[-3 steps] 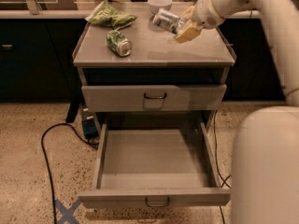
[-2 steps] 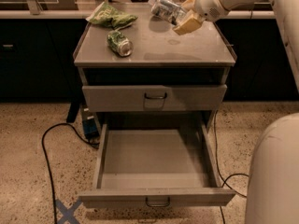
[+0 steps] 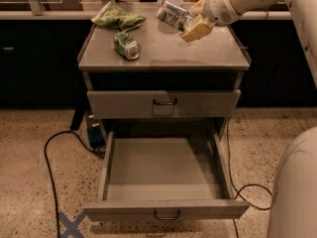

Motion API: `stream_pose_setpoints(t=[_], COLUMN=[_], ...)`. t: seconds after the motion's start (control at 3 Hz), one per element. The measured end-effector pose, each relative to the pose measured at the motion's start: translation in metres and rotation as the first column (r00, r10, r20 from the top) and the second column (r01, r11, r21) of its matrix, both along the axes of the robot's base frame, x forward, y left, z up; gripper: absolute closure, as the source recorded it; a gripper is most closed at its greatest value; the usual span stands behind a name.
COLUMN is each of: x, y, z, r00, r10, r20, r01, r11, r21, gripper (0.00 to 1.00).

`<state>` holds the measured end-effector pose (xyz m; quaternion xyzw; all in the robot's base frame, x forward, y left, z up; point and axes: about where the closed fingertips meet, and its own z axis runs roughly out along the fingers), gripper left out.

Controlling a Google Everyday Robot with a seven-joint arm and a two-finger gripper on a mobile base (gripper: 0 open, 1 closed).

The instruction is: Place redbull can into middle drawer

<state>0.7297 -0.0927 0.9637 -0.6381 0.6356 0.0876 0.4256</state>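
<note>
My gripper [image 3: 189, 18] is shut on the redbull can [image 3: 172, 13], a slim silver-and-blue can held tilted in the air above the back right of the cabinet top [image 3: 198, 53]. The tan fingers [image 3: 197, 29] clamp the can's right end. The middle drawer [image 3: 163, 208], wide and shallow with a low front and a small dark wire handle, is pulled fully open below, and its inside is bare. The gripper and can are well above and behind it.
A stubby green can [image 3: 127, 45] lies on its side on the cabinet top, with a green snack bag [image 3: 118, 18] behind it. A taller-fronted drawer [image 3: 163, 103] is closed above the open one. Black cables [image 3: 49, 167] and a blue tape cross [image 3: 69, 225] are on the floor at left. My pale body [image 3: 294, 192] fills the lower right.
My gripper has risen a little with the redbull can and shifted slightly left over the cabinet top. The open drawer and the green can have not moved.
</note>
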Motion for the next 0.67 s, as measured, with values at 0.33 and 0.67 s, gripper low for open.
stream_pose_setpoints(t=[0.33, 0.67], x=[-0.045, -0.1], y=[0.001, -0.004], z=[0.007, 0.001], r00=[0.9991, 0.998], r10=[0.01, 0.023], r20=[-0.041, -0.059], r01=[-0.009, -0.022], r11=[1.0, 0.999], r21=[0.029, 0.028], gripper=[1.0, 1.0])
